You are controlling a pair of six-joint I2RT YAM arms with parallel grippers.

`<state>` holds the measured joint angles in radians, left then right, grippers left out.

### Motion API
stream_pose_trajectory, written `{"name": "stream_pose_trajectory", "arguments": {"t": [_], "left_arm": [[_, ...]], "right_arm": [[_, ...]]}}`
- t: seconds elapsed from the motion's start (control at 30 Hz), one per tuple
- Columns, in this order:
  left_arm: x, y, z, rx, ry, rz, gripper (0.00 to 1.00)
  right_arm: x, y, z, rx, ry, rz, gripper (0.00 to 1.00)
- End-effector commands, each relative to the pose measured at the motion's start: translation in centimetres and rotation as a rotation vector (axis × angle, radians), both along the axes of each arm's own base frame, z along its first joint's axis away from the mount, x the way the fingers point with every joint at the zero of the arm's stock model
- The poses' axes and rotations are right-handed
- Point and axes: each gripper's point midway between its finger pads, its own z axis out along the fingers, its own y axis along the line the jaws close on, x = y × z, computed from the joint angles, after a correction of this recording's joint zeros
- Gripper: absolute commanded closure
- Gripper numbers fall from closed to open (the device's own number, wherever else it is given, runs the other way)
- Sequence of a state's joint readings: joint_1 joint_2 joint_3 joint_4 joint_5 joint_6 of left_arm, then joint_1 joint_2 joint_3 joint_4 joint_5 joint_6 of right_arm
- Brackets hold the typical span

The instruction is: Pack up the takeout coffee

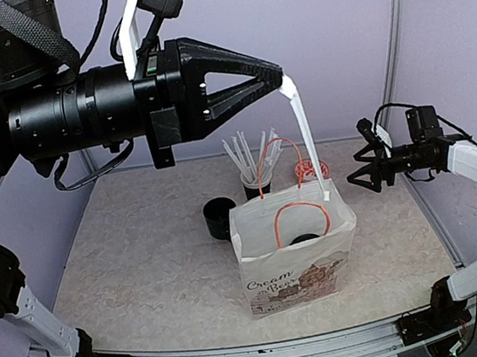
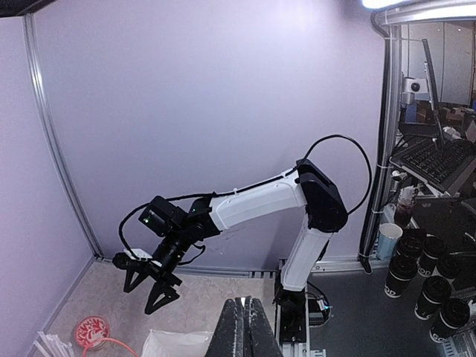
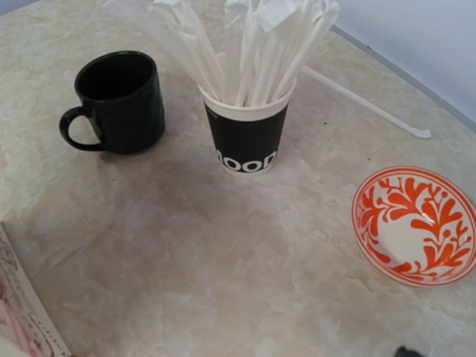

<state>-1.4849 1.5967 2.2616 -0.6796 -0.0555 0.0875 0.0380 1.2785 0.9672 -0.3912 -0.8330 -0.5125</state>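
Straw, paper-wrapped, is pinched by its top end in the closed left fingers. They sit high, so the straw's lower tip hangs well above the paper bag ahead of and below them. Reads as lining up a drop into the bag.

The bag stands upright with its orange handles up and its mouth open, so access from above is easy.

Right fingers are spread wide and hold nothing. They sit off to the side of the bag and apart from it, probably to stay out of the straw's path.

Takeout coffee: the white cups aren't visible as such. Only a round black lid shows down inside the bag, well below the left fingers. I'd judge at least one cup is packed; can't confirm the second.

Ahead of the right fingers:
- black mug
- black cup of straws
- orange-patterned dish
- one loose straw, lying flat beyond the cup

None of these touch each other.

Worktop is pale, marbled and matte. Room has lilac walls and aluminium corner posts.
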Motion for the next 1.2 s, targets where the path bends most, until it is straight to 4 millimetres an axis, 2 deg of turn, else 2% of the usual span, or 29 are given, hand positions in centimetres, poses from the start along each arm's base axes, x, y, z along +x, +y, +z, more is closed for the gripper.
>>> {"name": "stream_pose_trajectory", "arguments": {"t": [0.0, 0.13, 0.23, 0.43, 0.63, 0.77, 0.93, 1.03, 1.17], "left_arm": [[0.7, 0.6, 2.9, -0.097, -0.022, -0.007, 1.0], [1.1, 1.2, 4.2, -0.145, -0.005, -0.023, 1.0], [2.7, 0.8, 3.3, -0.133, 0.025, 0.008, 1.0], [6.3, -1.8, -1.4, -0.06, 0.11, 0.034, 1.0], [9.8, -4.5, -7.2, 0.04, 0.166, 0.085, 1.0], [10.7, -6.8, -10.5, 0.079, 0.212, 0.048, 1.0], [10.8, -9.1, -13.7, 0.133, 0.255, 0.005, 1.0], [11.1, -9.4, -15.7, 0.179, 0.277, 0.016, 1.0], [12.2, -7.6, -19.3, 0.281, 0.303, 0.113, 1.0]], "right_arm": [[-0.5, 0.1, 0.6, -0.001, -0.037, 0.009, 0.1], [-0.6, 0.1, 0.7, -0.004, -0.042, 0.006, 0.1], [-0.5, 0.0, 0.7, -0.005, -0.046, 0.004, 0.1], [-0.6, 0.0, 0.7, -0.009, -0.052, 0.004, 0.1], [-0.5, 0.0, 0.5, -0.013, -0.051, 0.004, 0.1], [-0.5, -0.1, 0.3, -0.019, -0.052, 0.001, 0.1], [-0.4, -0.1, 0.1, -0.022, -0.049, 0.0, 0.1], [-0.4, -0.1, 0.0, -0.023, -0.046, 0.003, 0.1], [-0.4, -0.1, -0.1, -0.023, -0.042, 0.003, 0.1]]}}
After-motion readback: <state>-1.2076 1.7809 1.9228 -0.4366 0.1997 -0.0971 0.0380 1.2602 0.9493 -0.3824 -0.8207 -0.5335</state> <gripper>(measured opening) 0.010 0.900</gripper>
